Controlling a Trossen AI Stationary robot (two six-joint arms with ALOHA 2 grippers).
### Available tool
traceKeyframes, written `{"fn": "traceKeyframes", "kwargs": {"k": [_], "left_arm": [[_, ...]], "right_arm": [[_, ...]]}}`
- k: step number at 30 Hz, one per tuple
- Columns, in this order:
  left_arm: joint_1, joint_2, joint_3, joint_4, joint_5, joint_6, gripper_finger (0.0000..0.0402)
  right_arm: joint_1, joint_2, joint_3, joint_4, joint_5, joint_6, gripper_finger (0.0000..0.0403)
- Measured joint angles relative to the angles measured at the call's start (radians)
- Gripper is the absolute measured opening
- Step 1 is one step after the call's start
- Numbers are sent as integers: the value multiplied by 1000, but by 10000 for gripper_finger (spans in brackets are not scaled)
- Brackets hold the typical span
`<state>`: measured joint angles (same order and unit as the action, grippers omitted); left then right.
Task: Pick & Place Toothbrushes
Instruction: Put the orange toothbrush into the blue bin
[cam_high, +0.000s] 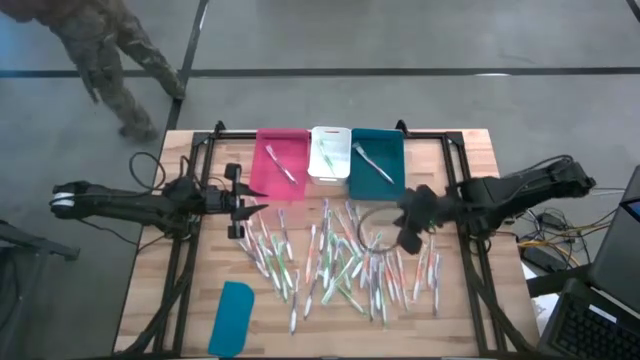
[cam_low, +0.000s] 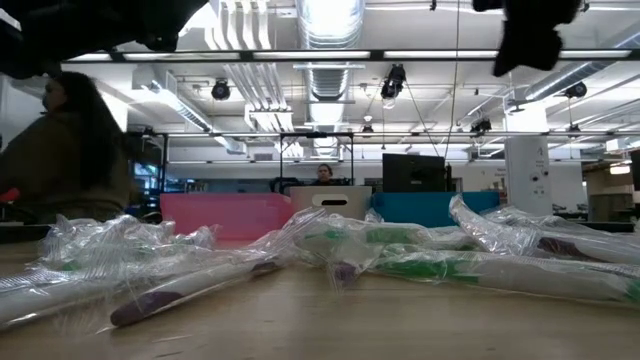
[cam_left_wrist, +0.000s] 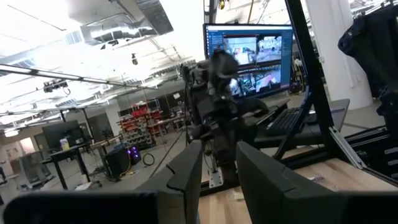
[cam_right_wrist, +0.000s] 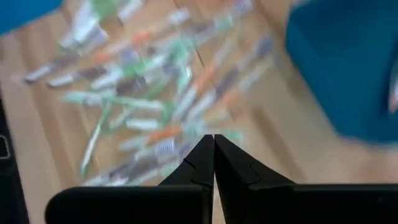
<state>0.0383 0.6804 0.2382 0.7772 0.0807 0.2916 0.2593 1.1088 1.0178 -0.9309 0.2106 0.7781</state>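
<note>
Wrapped toothbrushes (cam_low: 420, 268) lie heaped mid-worktop below my right claw (cam_right_wrist: 214, 144), whose fingers are pinched together on nothing, so I judge I'm between picks and must next spread them over one brush while my left claw (cam_high: 243, 203), parted, waits beside the pink bin (cam_high: 281, 165).

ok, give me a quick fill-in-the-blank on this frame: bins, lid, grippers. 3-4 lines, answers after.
1. Three bins stand in a row at the table's far edge: the pink bin, the ____ bin in the middle, and the teal bin.
2. The flat teal lid lies on the table on the ____ arm's side.
3. The right gripper hangs above the loose toothbrushes with its fingers ____.
4. The left gripper has its fingers ____.

Missing words: white; left; shut; open
</note>
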Motion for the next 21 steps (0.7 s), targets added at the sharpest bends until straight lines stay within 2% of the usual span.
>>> {"fn": "traceKeyframes", "kwargs": {"k": [6, 11, 17, 21], "left_arm": [[0, 0, 0, -20, 0, 0, 105], [1, 0, 0, -25, 0, 0, 106], [1, 0, 0, -26, 0, 0, 106], [1, 0, 0, -35, 0, 0, 106]], "right_arm": [[178, 29, 3, -144, 52, 338, 8], [285, 56, -19, -226, 52, 586, 8], [343, 111, -23, -340, 51, 762, 8], [352, 151, -24, -347, 47, 779, 8]]}}
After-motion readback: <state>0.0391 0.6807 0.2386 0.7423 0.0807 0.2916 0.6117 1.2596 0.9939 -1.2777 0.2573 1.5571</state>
